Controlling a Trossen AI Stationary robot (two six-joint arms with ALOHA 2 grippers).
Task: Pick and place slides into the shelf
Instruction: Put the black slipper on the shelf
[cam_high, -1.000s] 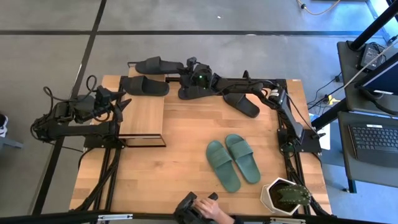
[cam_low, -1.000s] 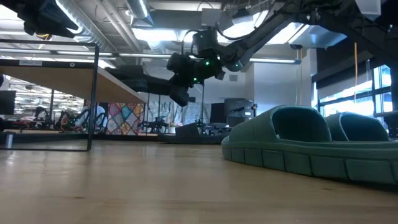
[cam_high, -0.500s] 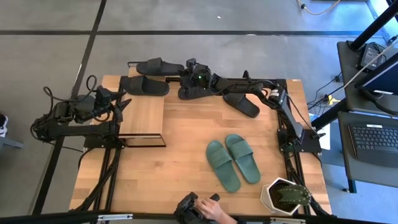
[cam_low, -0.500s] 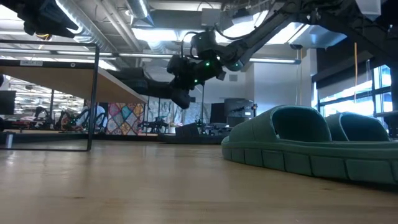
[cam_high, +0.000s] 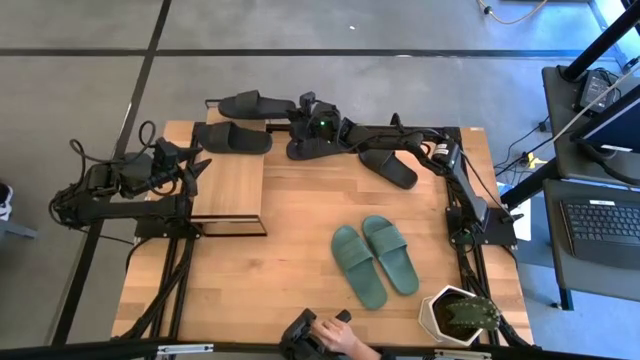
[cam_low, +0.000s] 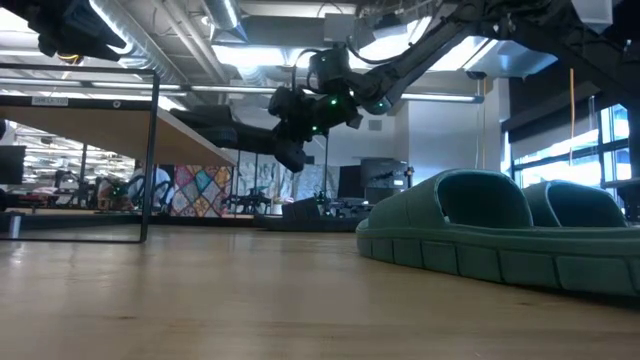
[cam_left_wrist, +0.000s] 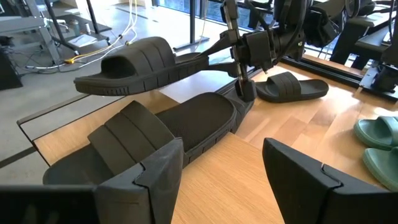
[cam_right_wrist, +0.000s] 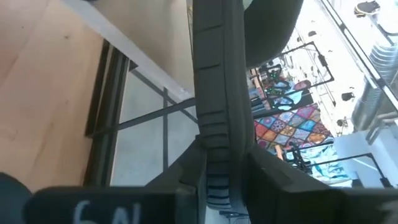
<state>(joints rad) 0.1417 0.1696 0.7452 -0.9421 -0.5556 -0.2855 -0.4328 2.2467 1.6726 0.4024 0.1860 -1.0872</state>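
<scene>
Right arm: stretched from the table's right edge across to the upper centre of the overhead frame; its right gripper (cam_high: 300, 106) has its fingers clamped on the heel of a black rubber slide sandal with a wide strap (cam_high: 252, 104), held in the air.
Held slide: in the upper left of the overhead frame, over the far end of the shelf with the light wooden top board and thin black metal frame (cam_high: 232, 185), above a second black slide (cam_high: 232, 137) lying on that board.
Left arm: folded at the left edge of the overhead frame, its left gripper (cam_high: 196, 165) beside the shelf, fingers spread apart, holding nothing.
Other black slides: one (cam_high: 318, 149) under the right arm at upper centre, one (cam_high: 388, 167) just right of it, both on the wooden tabletop (cam_high: 300, 260).
Teal-green rubber slides (cam_high: 375, 257): a pair side by side, lower right of centre.
Change: against half a second ago, the held slide and both arms look unmoved.
</scene>
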